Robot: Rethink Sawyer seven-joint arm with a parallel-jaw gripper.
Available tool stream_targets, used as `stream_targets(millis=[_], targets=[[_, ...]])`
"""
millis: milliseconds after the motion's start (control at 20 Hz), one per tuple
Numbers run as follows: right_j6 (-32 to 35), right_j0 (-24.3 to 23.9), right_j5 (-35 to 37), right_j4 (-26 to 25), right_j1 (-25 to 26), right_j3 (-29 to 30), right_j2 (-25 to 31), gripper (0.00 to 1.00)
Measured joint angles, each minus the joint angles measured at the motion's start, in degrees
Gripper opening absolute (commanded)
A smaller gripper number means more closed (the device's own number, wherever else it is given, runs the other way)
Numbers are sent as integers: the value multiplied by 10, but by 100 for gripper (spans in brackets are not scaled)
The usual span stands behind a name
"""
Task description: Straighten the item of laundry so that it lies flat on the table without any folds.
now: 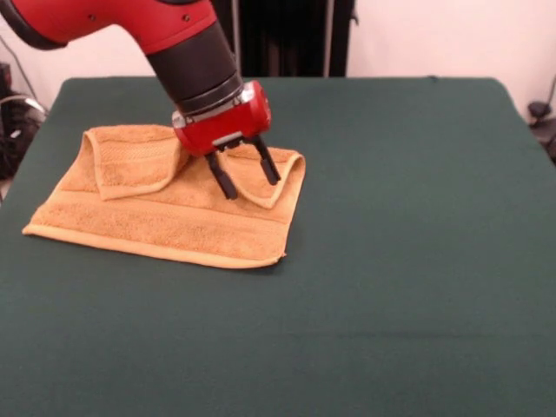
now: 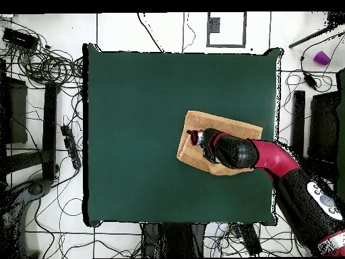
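Observation:
The orange-tan towel (image 1: 165, 213) lies on the dark green table (image 1: 400, 261) at the left of the front view. Its far edge is folded over toward the camera in two flaps, one at the left and one at the right under the gripper. A woven border band runs along its near edge. My gripper (image 1: 248, 178) is open, its two black fingers pointing down with their tips at the right-hand folded flap, nothing held. In the overhead view the towel (image 2: 195, 152) sits right of the table's middle and the arm covers much of it; the gripper (image 2: 195, 137) is at its left part.
The arm comes in from the upper left of the front view and from the lower right of the overhead view (image 2: 269, 162). Cables and equipment (image 2: 47, 67) lie on the floor around the table. A purple cup (image 2: 322, 58) stands off the table at the upper right.

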Motion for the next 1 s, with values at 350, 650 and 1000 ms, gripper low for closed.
stream_targets(millis=[350, 650, 1000], targets=[[0, 5, 0, 0, -65, 19, 0, 100], [0, -4, 0, 0, -87, 22, 0, 100], [0, -15, 0, -12, -59, 20, -5, 100]])
